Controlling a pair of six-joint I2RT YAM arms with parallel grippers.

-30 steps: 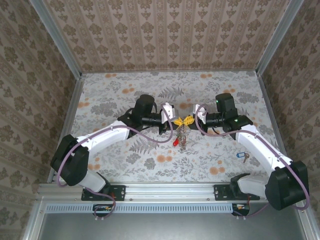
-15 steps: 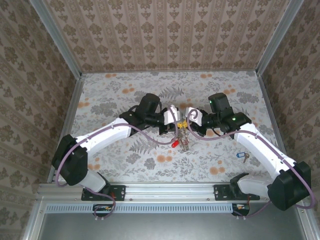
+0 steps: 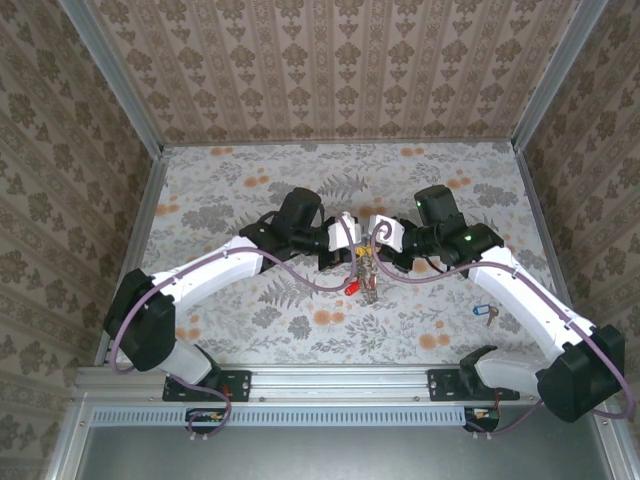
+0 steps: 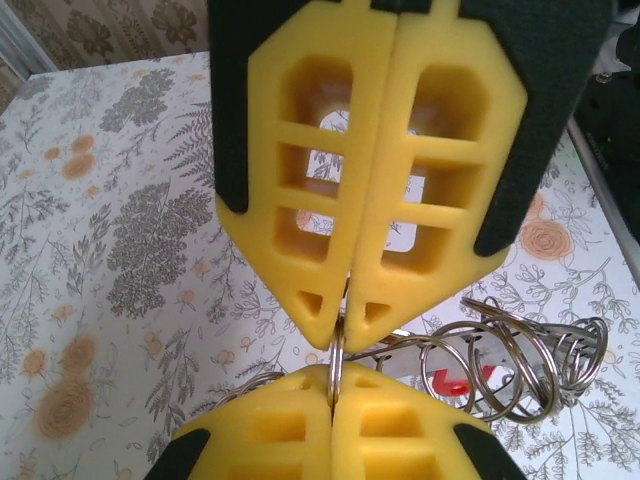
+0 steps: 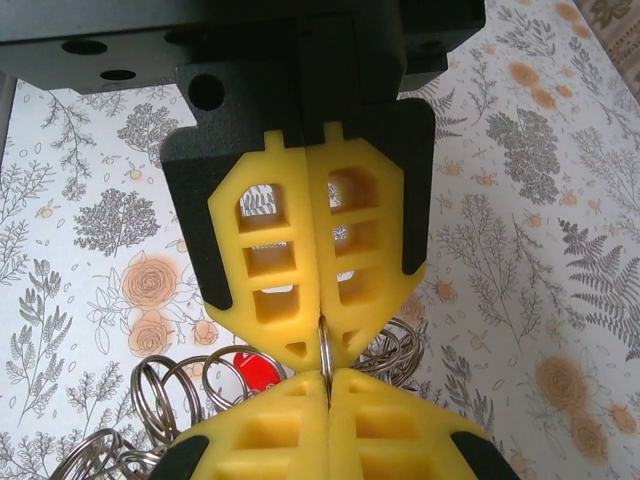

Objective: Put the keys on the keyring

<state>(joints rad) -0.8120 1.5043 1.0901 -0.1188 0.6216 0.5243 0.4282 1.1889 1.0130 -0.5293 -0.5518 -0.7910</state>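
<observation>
The left gripper and right gripper meet tip to tip at the centre of the table, sharing one keyring.
Both are clenched on its thin wire; a red tag hangs toward 6 o'clock. A blue-tagged key lies at 4 o'clock.

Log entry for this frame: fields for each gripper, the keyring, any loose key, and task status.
left gripper: shut on the keyring's thin wire, tip to tip with the right gripper
right gripper: shut on the same wire
keyring: held between both grippers at mid-table, with split rings and a red tag hanging from it
blue-tagged key: lying loose on the table beside the right arm, untouched
task status: that key is not yet on the keyring
</observation>
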